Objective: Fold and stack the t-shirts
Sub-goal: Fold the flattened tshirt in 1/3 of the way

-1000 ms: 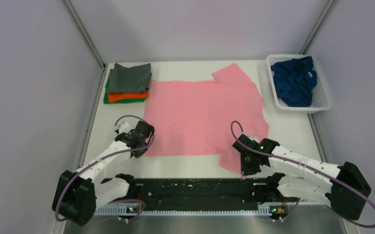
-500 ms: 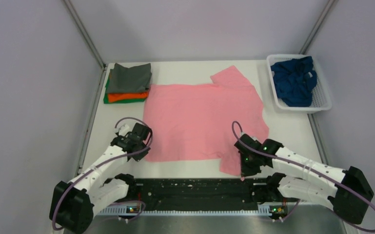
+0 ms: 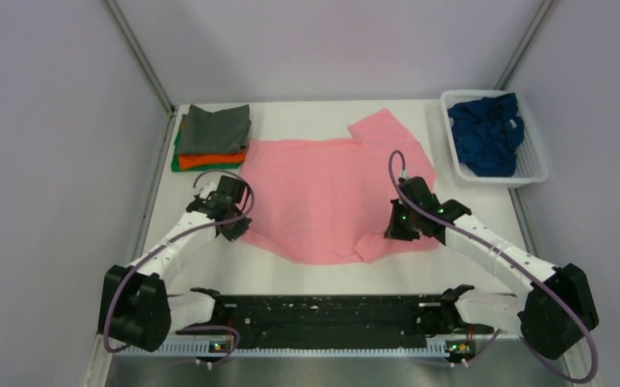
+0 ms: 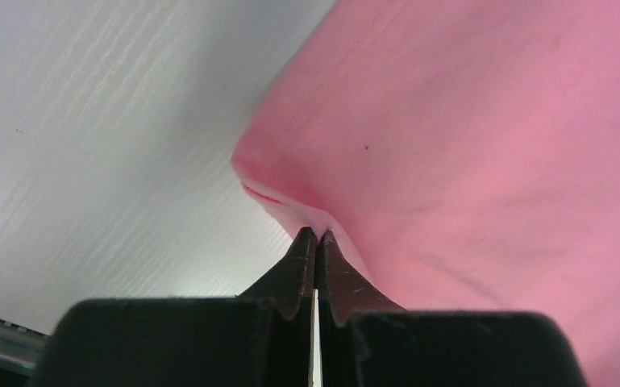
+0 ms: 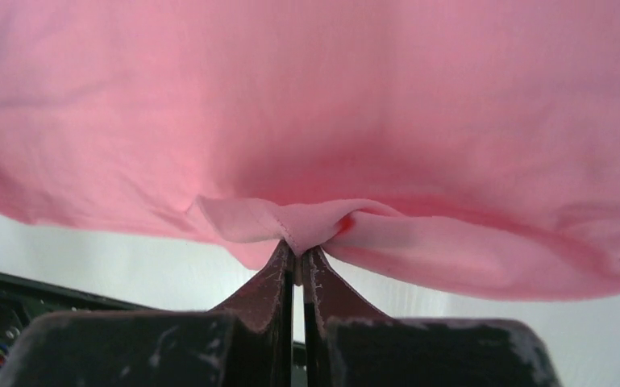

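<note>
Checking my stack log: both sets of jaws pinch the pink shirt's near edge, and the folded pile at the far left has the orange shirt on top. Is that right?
Not quite. The top external view shows the dark grey shirt on top of that pile, with the orange shirt lying under it. Both sets of jaws do pinch the pink shirt's near edge.

Left of the pink shirt (image 3: 334,189), the green shirt (image 3: 179,165) is mostly covered by the orange shirt (image 3: 210,160) and grey shirt (image 3: 218,129) — only its edge is seen.
</note>
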Controlling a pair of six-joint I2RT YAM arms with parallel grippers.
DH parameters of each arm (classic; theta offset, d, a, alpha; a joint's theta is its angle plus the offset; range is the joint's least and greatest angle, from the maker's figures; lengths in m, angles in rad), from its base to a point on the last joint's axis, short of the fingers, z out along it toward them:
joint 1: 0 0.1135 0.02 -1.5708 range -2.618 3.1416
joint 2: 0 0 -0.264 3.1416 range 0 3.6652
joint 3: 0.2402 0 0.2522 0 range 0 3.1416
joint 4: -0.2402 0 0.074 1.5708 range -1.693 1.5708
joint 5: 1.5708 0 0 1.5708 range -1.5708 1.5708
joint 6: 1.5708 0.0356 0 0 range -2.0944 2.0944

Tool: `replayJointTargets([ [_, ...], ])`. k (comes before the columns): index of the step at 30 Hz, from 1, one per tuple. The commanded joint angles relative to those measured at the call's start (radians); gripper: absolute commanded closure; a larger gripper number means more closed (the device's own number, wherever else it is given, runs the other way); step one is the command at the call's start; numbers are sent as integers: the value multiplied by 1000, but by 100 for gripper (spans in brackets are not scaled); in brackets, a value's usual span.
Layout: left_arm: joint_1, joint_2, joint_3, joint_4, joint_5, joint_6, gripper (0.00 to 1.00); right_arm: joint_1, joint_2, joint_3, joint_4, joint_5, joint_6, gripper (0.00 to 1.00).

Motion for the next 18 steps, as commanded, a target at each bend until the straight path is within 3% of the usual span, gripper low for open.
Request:
replayJointTargets([
  [1,63,44,57,74,45,49,100,-91,31,74,150,-29,-47,100],
  [10,132,137,144,115,69,89,100,-206,132,180,234,-60,-103,100],
  [18,159,149,202,93,4,87,100,-286,186,231,262,-72,-140,100],
])
